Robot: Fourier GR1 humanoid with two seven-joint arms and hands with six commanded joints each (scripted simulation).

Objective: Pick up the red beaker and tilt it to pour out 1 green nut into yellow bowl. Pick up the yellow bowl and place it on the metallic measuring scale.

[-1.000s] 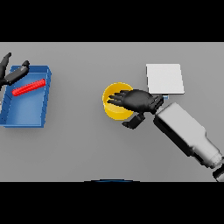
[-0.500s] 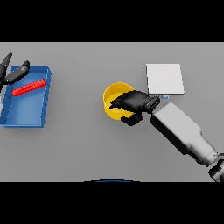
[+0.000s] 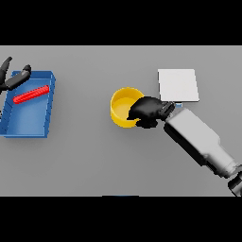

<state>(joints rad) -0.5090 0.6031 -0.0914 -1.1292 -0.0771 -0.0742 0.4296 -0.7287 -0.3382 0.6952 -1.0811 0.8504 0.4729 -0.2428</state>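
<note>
I can see no words, numbers, labels or signs to read on anything here.

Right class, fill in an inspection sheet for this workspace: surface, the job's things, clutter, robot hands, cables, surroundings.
Surface: grey table, flat.
Job's things: yellow bowl near the middle, resting on the table; metallic measuring scale to its right, nothing on it; red beaker lying in the blue tray at far left.
Clutter: nothing seen.
Robot hands: right robot hand curled over the bowl's right rim; left robot hand at the tray's upper left corner, fingers relaxed.
Cables: nothing seen.
Surroundings: nothing seen beyond the table.
</note>
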